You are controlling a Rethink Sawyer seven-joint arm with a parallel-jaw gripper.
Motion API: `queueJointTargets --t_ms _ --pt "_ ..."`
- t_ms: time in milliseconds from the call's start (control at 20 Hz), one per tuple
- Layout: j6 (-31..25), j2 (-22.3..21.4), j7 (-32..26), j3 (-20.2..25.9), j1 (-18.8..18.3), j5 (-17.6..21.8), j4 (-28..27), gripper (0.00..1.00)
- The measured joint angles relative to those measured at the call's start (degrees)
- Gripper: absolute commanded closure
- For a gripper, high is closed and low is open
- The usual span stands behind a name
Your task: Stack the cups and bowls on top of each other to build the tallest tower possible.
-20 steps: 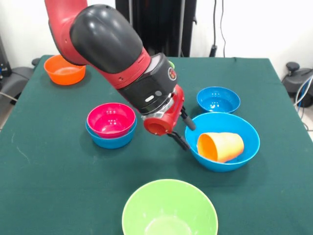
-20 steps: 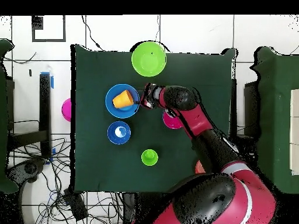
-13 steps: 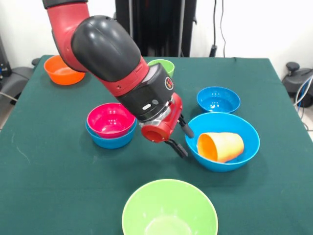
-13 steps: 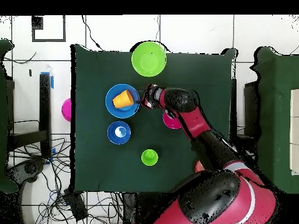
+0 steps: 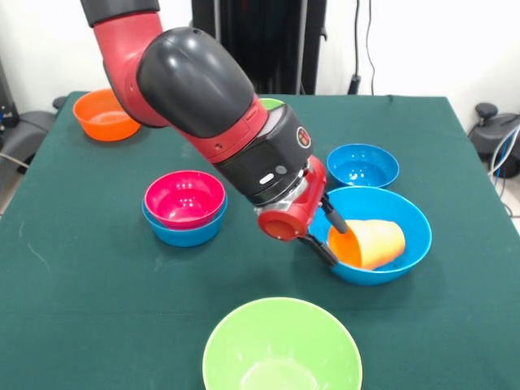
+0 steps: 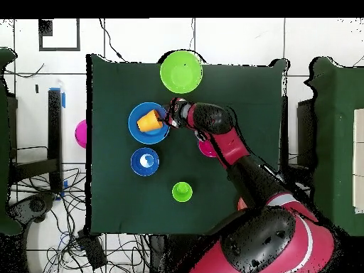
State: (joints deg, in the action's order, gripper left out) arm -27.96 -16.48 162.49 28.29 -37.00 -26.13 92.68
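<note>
An orange-yellow cup [image 5: 372, 244] [image 6: 149, 121] lies on its side inside the large blue bowl [image 5: 410, 223] [image 6: 136, 132]. Its mouth faces my gripper [image 5: 329, 236] [image 6: 169, 116]. The gripper is open at the bowl's rim, one finger above and one below the cup's mouth edge; I cannot tell whether they touch it. A pink-red bowl [image 5: 184, 197] sits nested in a small blue bowl [image 5: 185, 235]. Another small blue bowl [image 5: 362, 165] [image 6: 145, 161], a large lime green bowl [image 5: 280, 345] [image 6: 181, 71] and a small orange bowl [image 5: 104, 115] stand apart. The light green cup [image 6: 182, 191] stands alone, mostly hidden behind the arm in the front view.
A magenta round thing [image 6: 80, 133] shows at the table's edge in the overhead view. The arm [image 5: 203, 97] reaches across the middle of the green table [image 5: 81, 284] and covers much of the pink-red bowl from above.
The gripper has moved toward the large blue bowl and now reaches its rim at the orange-yellow cup's mouth. The cups and bowls have not moved.
</note>
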Motion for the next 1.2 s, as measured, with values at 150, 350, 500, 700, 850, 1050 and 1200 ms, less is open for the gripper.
queueJointTargets --t_ms 150,350,500,700,850,1050,1200 --pt "0.0 -0.7 0.0 0.4 0.0 0.0 0.7 0.00" --pt "0.0 -2.0 0.0 0.7 0.0 0.0 1.8 0.00" --pt "0.0 -2.1 0.0 0.8 0.0 0.0 2.0 0.00" --pt "0.1 -2.1 0.0 1.0 -0.2 0.2 2.0 0.00" --pt "0.5 -1.8 0.0 1.5 -0.5 0.6 2.0 0.00" --pt "1.1 -0.6 0.0 2.4 -1.5 1.3 2.0 0.00" --pt "1.1 0.2 0.0 3.1 -2.0 1.6 2.0 0.00"
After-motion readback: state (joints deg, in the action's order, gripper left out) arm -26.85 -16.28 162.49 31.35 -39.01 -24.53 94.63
